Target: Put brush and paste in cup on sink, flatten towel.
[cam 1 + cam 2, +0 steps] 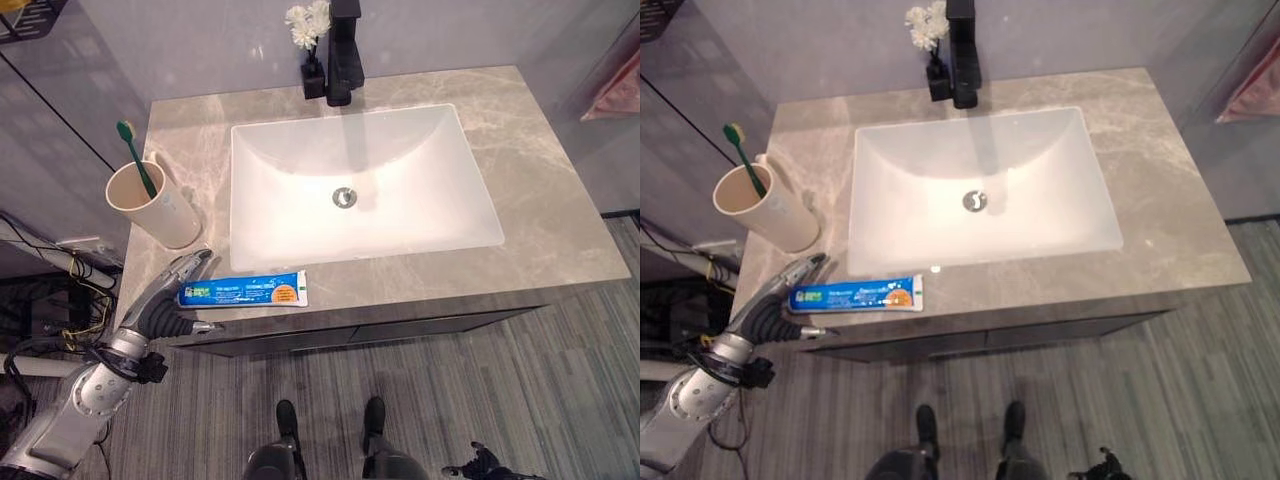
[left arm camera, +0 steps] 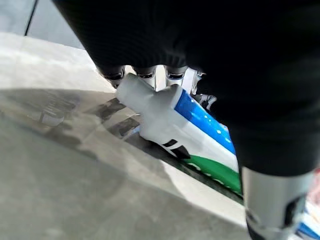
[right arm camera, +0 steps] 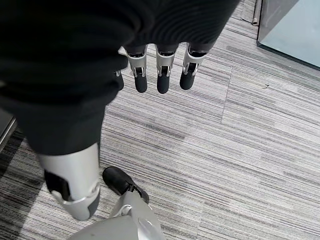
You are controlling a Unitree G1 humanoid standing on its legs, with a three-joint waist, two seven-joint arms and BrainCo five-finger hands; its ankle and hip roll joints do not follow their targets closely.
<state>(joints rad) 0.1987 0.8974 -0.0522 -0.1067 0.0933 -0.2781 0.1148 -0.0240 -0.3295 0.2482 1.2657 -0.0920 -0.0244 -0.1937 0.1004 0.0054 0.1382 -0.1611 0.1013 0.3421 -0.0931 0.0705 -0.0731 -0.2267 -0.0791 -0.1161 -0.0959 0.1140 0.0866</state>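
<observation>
The fingers and thumb of the left hand (image 1: 160, 305) straddle the toothpaste (image 1: 243, 290) cap end, unclosed.

The left robot hand (image 2: 165, 75) shows from close up, its dark ribbed cover across the upper part of the frame. The fingers (image 2: 145, 75) reach down past the capped end of the paste (image 2: 172, 117), and the thumb (image 2: 272, 200) stands apart near the tube's green section. The tube is white at the cap end, then blue, then green, and lies flat on the grey marbled surface (image 2: 75, 175). The fingers do not clamp the tube.
</observation>
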